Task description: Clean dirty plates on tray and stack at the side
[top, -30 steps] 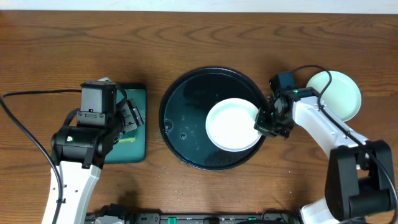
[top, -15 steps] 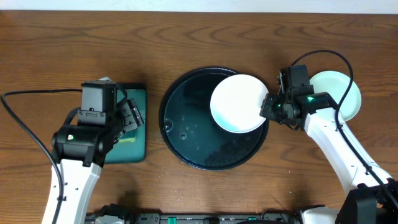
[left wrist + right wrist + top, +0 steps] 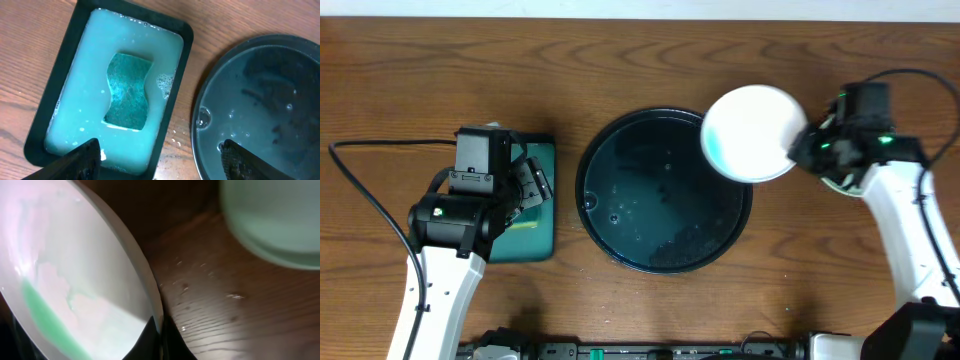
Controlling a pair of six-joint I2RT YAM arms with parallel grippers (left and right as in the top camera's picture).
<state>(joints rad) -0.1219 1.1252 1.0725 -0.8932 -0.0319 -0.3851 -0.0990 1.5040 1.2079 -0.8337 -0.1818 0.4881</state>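
The right pincer [image 3: 798, 150] is pinching the rim of a white plate [image 3: 752, 132]. The plate is sticking out to its left, over the edge of the black tray [image 3: 595, 225]. A mint plate [image 3: 272, 220] is lying on the table [image 3: 640, 60] near the pincer's other side. The left pincer [image 3: 532, 190] is hanging spread wide over a green tray [image 3: 67, 60] holding soapy water [image 3: 90, 75] and a sponge [image 3: 129, 91].

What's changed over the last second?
The right gripper, shut on the white plate, carried it from the tray's middle out over its right rim, toward the mint plate. The left gripper stayed open above the sponge tray; the sponge did not move.
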